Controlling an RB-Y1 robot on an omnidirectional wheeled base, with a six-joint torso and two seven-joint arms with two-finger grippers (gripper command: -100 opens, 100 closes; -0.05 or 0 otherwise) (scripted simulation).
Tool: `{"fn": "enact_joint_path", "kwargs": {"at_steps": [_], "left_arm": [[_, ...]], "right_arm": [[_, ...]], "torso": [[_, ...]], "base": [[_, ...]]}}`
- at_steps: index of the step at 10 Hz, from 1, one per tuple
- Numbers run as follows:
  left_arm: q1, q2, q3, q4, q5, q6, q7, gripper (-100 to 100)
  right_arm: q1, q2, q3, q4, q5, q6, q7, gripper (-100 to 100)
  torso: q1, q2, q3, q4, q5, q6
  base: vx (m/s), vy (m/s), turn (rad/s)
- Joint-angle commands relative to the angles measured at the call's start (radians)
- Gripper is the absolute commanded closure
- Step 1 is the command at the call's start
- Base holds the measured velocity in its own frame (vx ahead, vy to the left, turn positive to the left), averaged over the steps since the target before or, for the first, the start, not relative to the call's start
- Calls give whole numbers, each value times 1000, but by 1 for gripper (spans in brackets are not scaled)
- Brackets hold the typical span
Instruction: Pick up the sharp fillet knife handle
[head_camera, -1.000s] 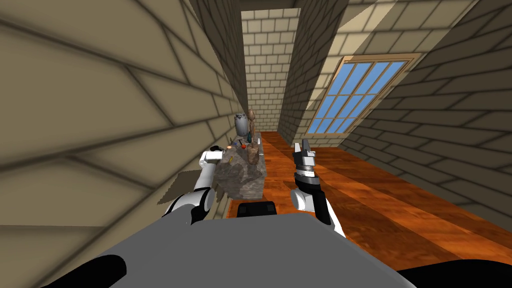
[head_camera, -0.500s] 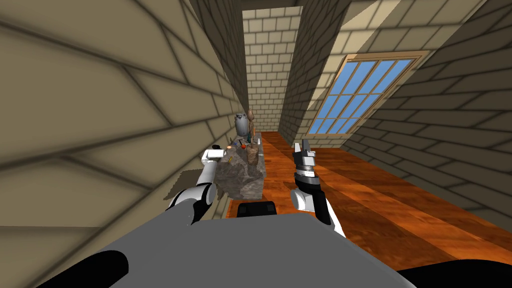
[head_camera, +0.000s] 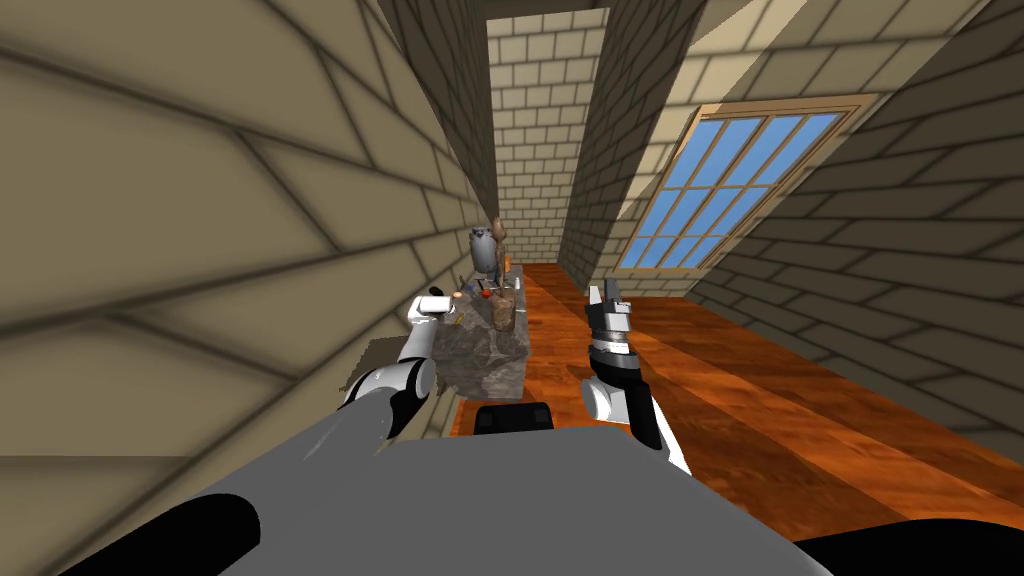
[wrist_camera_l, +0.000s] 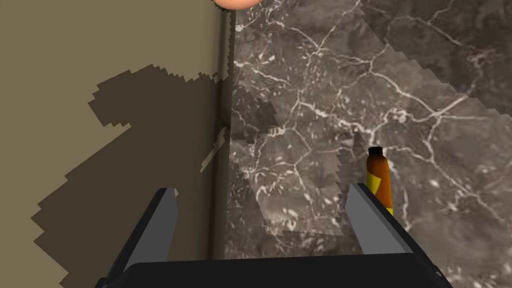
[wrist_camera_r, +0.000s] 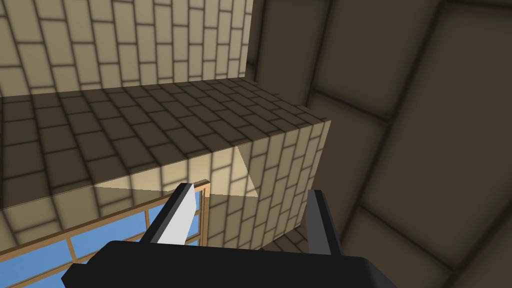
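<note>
Left tool (wrist_camera_l: 261, 191): fingers spread wide, nothing between them. It hangs above the wall-side edge of the dark veined tabletop (wrist_camera_l: 350, 75), with one finger over the tan wall (wrist_camera_l: 100, 50) and the other (wrist_camera_l: 371, 225) over stone.

Knife handle (wrist_camera_l: 379, 175): orange with a yellow mark and a black end cap, lying flat on the tabletop. It is just outside the left tool's stone-side finger, not in the gap. Its long axis runs roughly along the left tool's pointing direction. The near end is hidden behind that finger; the blade cannot be made out.

Farther ahead of the left tool, a peach-coloured round object (wrist_camera_l: 235, 4) sits at the wall edge.

Right tool (wrist_camera_r: 251, 191): wide, empty, raised well apart from the left tool.

Judgement: the left arm is nearer. A sideways shift away from the wall would likely bring the handle between the fingers.
</note>
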Motion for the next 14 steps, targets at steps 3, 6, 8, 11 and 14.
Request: {"fn": "enact_joint_path", "kwargs": {"at_steps": [3,6,8,11,14], "left_arm": [[-71,-4,26,118,-16,94,91,-100],[-95,-6,35,159,-23,140,122,-100],[-135,-10,49,230,-34,199,174,-100],[-163,-15,59,286,-44,243,213,-100],[-184,-18,68,334,-53,280,244,-100]], "right_arm": [[0,0,0,0,0,0,0,0],[0,0,0,0,0,0,0,0],[0,0,0,0,0,0,0,0],[0,0,0,0,0,0,0,0],[0,0,0,0,0,0,0,0]], "torso": [[-2,-1,-1,0,0,0],[-1,-1,-1,0,0,0],[0,0,0,0,0,0],[0,-1,0,0,0,0],[0,0,0,0,0,0]], "base": [[23,-52,50],[21,-39,34],[13,-36,58],[21,-33,42],[15,-24,41]]}}
